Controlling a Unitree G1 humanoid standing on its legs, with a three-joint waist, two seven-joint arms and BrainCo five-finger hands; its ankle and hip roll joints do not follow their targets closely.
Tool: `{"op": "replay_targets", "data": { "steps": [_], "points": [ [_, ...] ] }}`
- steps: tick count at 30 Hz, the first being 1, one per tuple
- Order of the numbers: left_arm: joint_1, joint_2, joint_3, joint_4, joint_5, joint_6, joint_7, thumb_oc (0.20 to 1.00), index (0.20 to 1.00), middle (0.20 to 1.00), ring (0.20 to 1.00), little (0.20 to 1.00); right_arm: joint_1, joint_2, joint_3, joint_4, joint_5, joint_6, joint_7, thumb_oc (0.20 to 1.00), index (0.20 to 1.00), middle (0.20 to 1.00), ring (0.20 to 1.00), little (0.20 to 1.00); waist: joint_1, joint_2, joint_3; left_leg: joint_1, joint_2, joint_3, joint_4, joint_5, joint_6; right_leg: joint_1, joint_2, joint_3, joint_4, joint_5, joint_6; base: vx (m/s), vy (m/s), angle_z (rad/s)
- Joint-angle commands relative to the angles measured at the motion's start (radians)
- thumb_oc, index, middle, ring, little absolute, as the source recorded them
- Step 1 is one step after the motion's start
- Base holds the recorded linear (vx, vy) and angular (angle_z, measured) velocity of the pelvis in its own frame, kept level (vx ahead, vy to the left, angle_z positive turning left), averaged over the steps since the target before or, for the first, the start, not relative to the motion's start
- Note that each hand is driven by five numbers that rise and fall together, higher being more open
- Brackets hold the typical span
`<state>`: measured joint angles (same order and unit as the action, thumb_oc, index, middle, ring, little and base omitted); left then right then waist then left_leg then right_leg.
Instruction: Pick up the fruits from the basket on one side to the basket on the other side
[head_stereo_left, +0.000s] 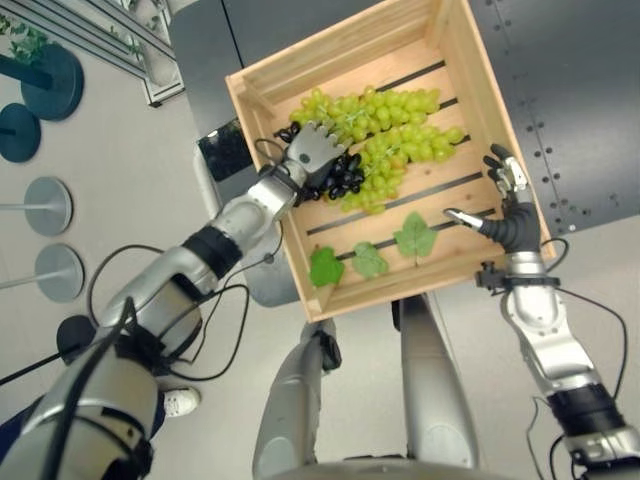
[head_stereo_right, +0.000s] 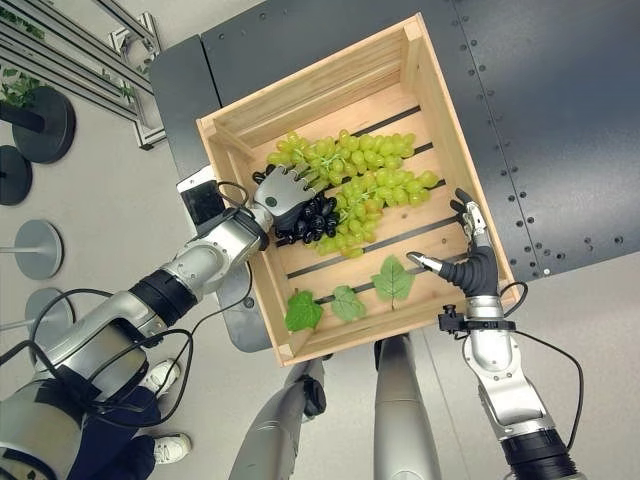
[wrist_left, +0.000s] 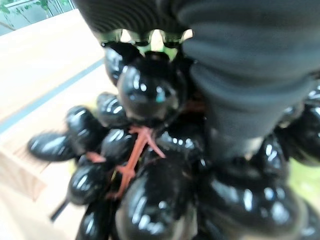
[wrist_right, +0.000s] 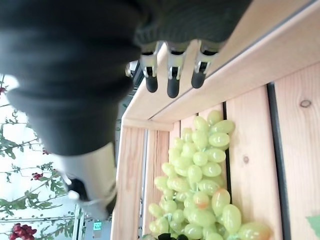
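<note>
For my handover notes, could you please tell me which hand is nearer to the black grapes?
Left. The left hand lies on the black grapes inside the wooden crate; the right hand is at the crate's opposite wall, apart from them.

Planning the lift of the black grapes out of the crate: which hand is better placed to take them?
Left. The left hand is already on the black grapes in the crate, fingers still mostly open over the bunch. The right hand sits open at the crate's right wall, away from them.
</note>
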<state>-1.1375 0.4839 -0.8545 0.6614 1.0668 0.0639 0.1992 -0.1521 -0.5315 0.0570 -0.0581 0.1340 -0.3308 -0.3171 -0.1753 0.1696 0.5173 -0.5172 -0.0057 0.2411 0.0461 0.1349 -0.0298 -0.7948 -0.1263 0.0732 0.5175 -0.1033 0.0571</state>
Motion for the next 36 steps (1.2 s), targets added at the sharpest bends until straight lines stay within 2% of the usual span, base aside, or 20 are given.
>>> {"op": "replay_targets", "data": {
  "steps": [1,7,20,24,27,28,34,36],
  "points": [
    [-0.02,-0.042,-0.004,0.16,0.048,0.019,-0.029,0.2,0.2,0.2,0.2,0.2,0.023,-0.036,-0.019,-0.092,0.035,-0.078,-0.015,1.0,1.0,1.0,1.0,1.0,-0.043,0.012,0.003,-0.001,0.055,-0.022,0.147,-0.149,-0.049,0.084,0.029,-0.043,-0.205,0.093,0.065,-0.01,-0.013,-0.05],
    [0.001,-0.041,-0.006,0.155,0.068,0.024,-0.039,0.2,0.2,0.2,0.2,0.2,0.025,-0.036,-0.021,-0.098,0.036,-0.078,-0.021,1.0,1.0,1.0,1.0,1.0,-0.041,0.012,0.003,-0.02,0.059,-0.017,0.155,-0.143,-0.049,0.068,0.032,-0.038,-0.208,0.105,0.062,-0.01,-0.009,-0.05],
    [-0.014,-0.101,0.001,0.179,0.04,0.032,-0.028,0.2,0.2,0.2,0.2,0.2,0.002,-0.037,0.007,-0.078,0.051,-0.078,-0.016,1.0,1.0,1.0,1.0,1.0,-0.043,0.02,0.003,-0.003,0.059,-0.025,0.161,-0.15,-0.051,0.094,0.027,-0.049,-0.203,0.095,0.061,0.0,0.0,0.0],
    [0.032,-0.115,0.098,0.097,-0.078,0.037,-0.002,0.2,0.2,0.2,0.2,0.2,0.011,-0.033,0.004,-0.069,0.063,-0.072,-0.004,1.0,1.0,1.0,1.0,1.0,-0.032,0.026,0.003,0.029,0.055,-0.037,0.159,-0.148,-0.051,0.133,0.021,-0.06,-0.203,0.09,0.058,-0.01,-0.014,0.03],
    [0.089,0.035,0.2,-0.037,-0.166,0.011,0.018,0.2,0.2,0.2,0.2,0.2,0.053,-0.037,-0.029,-0.068,0.055,-0.061,0.006,1.0,1.0,1.0,1.0,1.0,-0.02,0.044,0.003,0.067,0.048,-0.048,0.149,-0.144,-0.052,0.173,0.012,-0.066,-0.205,0.088,0.057,-0.01,0.002,0.03],
    [0.154,0.065,0.237,-0.092,-0.174,0.005,0.04,0.2,0.2,0.2,0.2,0.2,0.064,-0.029,-0.024,-0.066,0.049,-0.058,0.009,1.0,1.0,1.0,1.0,1.0,-0.016,0.046,0.003,0.082,0.043,-0.051,0.14,-0.136,-0.051,0.189,0.01,-0.069,-0.209,0.095,0.055,0.0,0.0,0.0],
    [0.221,0.127,0.308,-0.177,-0.183,-0.014,0.062,0.2,0.2,0.2,0.2,0.2,0.083,-0.036,-0.011,-0.026,0.039,-0.041,0.03,1.0,1.0,1.0,1.0,1.0,-0.001,0.046,-0.016,0.135,0.031,-0.065,0.121,-0.131,-0.053,0.252,-0.003,-0.084,-0.223,0.092,0.056,0.02,-0.002,0.16],
    [0.233,0.166,0.339,-0.236,-0.205,-0.03,0.067,0.2,0.2,0.2,0.2,0.2,0.08,-0.038,0.006,-0.003,0.039,-0.026,0.051,1.0,1.0,1.0,1.0,1.0,0.015,0.051,-0.035,0.169,0.027,-0.074,0.109,-0.134,-0.055,0.29,-0.01,-0.092,-0.233,0.085,0.06,0.06,0.024,0.04]
  ]
}}
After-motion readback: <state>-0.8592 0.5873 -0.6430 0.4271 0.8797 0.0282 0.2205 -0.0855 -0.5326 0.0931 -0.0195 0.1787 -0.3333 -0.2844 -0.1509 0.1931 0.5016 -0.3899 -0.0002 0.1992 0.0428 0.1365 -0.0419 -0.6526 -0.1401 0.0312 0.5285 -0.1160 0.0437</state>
